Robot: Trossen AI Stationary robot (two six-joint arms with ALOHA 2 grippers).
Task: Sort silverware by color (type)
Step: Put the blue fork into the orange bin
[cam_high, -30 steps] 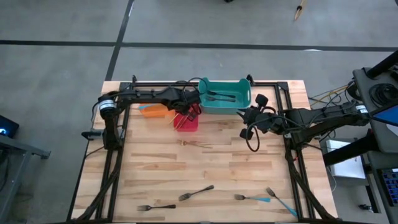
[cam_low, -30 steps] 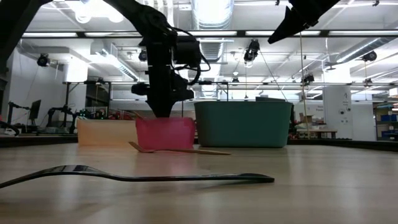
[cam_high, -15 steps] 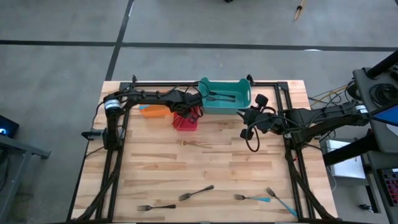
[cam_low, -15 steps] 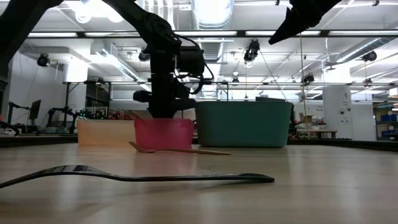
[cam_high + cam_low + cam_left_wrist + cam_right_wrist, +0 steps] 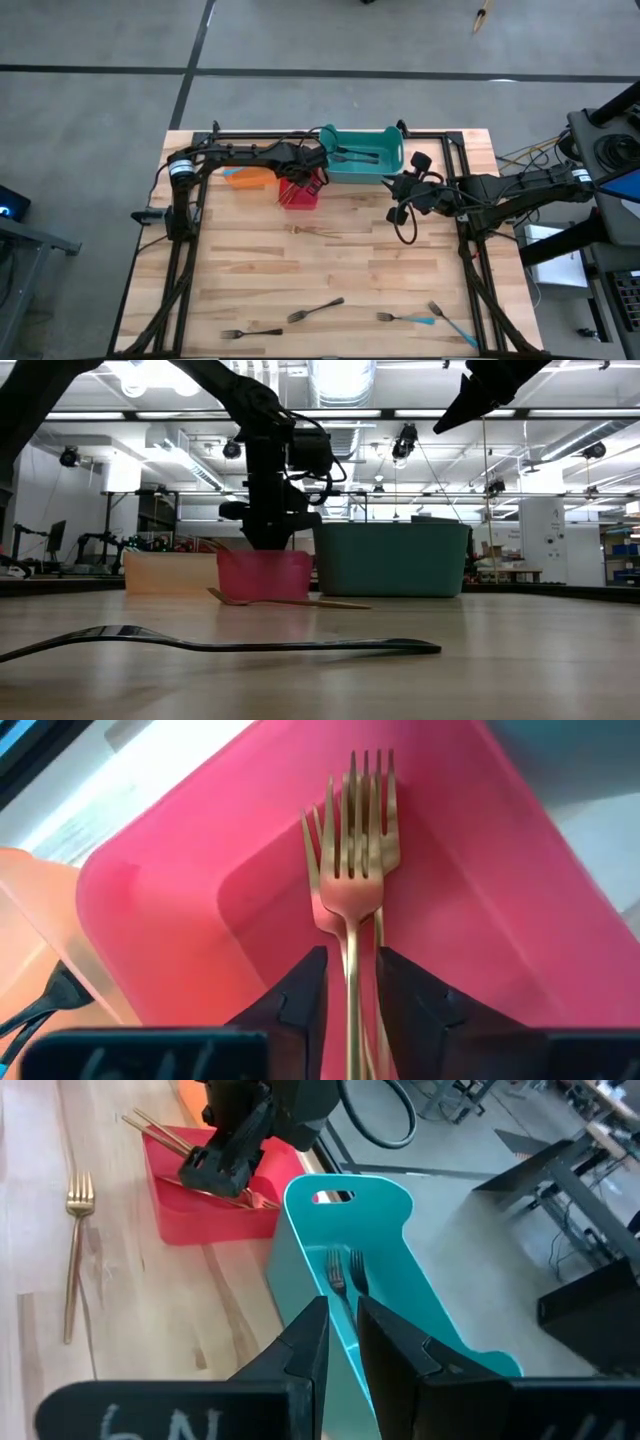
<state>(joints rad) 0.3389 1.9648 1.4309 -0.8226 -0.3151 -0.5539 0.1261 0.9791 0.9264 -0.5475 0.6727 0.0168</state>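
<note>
The left gripper (image 5: pixel 308 178) is hanging directly over the red bin (image 5: pixel 299 194), a glossy, rounded-cornered plastic tub at the far side of the pale wood-plank table (image 5: pixel 330 270). In the left wrist view its two dark fingers (image 5: pixel 298 998) are standing slightly parted around the slim stem of a gold fork (image 5: pixel 349 870), which is lying in the bin on top of other gold forks; whether the pads are actually gripping the stem cannot be told. The right gripper (image 5: pixel 397 185) is waiting above the table just beside the teal bin (image 5: pixel 362 156), a smooth tub with a handle cut-out holding dark grey metal forks (image 5: pixel 343 1272); its fingers (image 5: pixel 300 1350) are standing narrowly apart, holding nothing. An orange bin (image 5: pixel 246 178) is sitting next to the red one. One more gold fork (image 5: pixel 313 232) is lying mid-table, while two dark grey forks (image 5: pixel 316 310) and two blue-handled forks (image 5: pixel 437 319) are resting near the front edge.
</note>
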